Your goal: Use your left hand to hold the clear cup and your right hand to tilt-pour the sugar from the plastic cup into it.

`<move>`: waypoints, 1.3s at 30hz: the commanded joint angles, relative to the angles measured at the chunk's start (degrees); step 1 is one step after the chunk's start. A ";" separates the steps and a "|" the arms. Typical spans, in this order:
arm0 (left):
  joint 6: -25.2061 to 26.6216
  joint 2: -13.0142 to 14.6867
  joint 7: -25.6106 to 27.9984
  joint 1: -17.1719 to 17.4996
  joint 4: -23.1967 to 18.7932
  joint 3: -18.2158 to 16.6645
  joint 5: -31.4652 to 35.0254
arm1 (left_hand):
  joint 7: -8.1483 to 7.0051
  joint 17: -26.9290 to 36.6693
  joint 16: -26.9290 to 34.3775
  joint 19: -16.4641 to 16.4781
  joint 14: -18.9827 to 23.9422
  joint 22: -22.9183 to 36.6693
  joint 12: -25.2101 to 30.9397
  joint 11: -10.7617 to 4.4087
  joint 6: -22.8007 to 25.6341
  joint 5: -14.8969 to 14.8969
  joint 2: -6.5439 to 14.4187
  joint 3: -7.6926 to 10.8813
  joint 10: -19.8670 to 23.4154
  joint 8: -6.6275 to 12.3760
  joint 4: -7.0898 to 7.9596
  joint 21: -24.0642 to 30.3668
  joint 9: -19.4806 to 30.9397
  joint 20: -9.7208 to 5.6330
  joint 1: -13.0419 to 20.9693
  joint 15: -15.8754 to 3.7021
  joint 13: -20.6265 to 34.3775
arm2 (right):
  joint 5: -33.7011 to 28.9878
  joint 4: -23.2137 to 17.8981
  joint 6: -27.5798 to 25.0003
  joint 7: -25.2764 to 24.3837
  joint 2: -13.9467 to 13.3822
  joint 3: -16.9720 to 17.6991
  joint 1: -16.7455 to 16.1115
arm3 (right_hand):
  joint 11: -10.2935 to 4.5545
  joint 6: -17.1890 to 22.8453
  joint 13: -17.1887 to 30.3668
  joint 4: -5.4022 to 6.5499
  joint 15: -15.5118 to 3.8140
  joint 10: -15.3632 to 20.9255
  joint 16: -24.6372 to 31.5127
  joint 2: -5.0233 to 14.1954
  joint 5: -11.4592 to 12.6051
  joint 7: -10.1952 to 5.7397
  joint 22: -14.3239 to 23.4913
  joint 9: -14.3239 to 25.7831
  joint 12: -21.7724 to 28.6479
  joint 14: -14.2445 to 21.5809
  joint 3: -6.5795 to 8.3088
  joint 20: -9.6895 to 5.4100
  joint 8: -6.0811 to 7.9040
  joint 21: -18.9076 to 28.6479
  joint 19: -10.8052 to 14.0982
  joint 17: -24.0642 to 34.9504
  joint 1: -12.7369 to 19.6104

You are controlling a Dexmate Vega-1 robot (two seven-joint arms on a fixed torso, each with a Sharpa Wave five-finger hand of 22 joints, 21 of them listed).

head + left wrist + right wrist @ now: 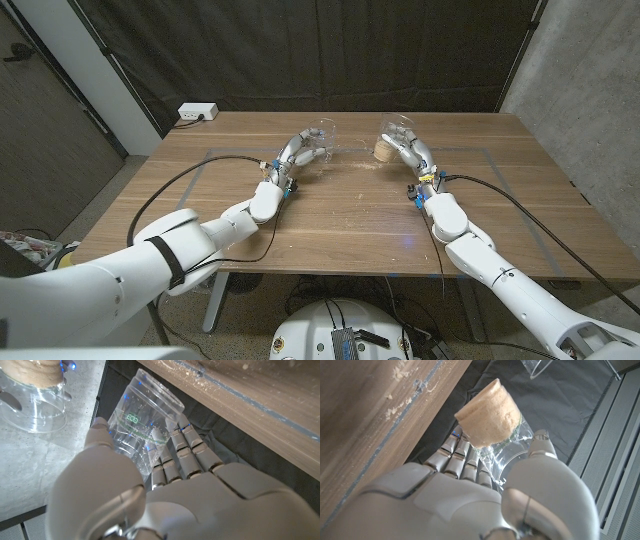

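Clear cup (322, 135) held above wooden tabletop (350, 220) at far centre, 11 o'clock; left hand (297, 152) gripping it, fingers (182, 452) wrapping its wall. Plastic cup (392, 140) with tan sugar (487, 412) at 1 o'clock; right hand (412, 152) holding it, tilted.
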 commanded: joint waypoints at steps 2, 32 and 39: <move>-4.64 1.83 1.39 1.92 -2.29 -2.47 1.73 | 0.41 0.45 -0.19 0.19 0.43 0.18 0.74 0.08 0.20 -0.24 0.56 -0.01 0.12 0.62 0.29 0.37 0.41 -3.17 0.08 -7.39 0.50 | -4.94 3.45 3.24 1.60 -1.96 -0.75 3.35 | -0.68 0.84 -0.19 0.12 -9.96 0.92 -0.16 0.18 0.03 -0.51 0.06 0.14 -0.17 1.04 0.53 -0.87 0.41 0.37 0.61 -0.03 -0.05; 6.58 6.83 -5.28 6.72 -15.79 -6.33 1.55 | 0.37 1.62 -0.32 -0.15 1.40 0.43 1.74 0.00 0.73 -0.89 1.03 -0.70 0.33 1.42 0.68 0.93 1.34 -3.05 0.53 -7.39 1.81 | -0.23 -4.19 -0.05 8.50 -7.72 2.95 4.34 | -1.30 4.06 -1.92 -1.07 -10.48 3.07 -1.64 -0.19 -0.15 -0.77 -0.41 -0.01 -0.79 3.47 1.60 -2.20 1.37 1.86 4.03 -0.54 2.16; 7.83 7.08 -6.44 6.94 -16.55 -6.34 1.57 | 0.37 1.94 -0.45 -0.31 1.40 0.51 1.94 0.02 0.76 -1.09 1.10 -0.93 0.29 1.55 0.77 1.09 1.55 -3.05 0.64 -7.37 2.16 | -0.83 -12.24 -8.77 10.71 -12.35 4.38 5.44 | -1.33 3.59 -2.12 -0.43 -10.33 2.77 -2.23 -0.28 -0.28 -0.97 -0.54 -0.05 -1.17 3.42 1.39 -1.98 1.11 1.83 3.84 -0.69 1.36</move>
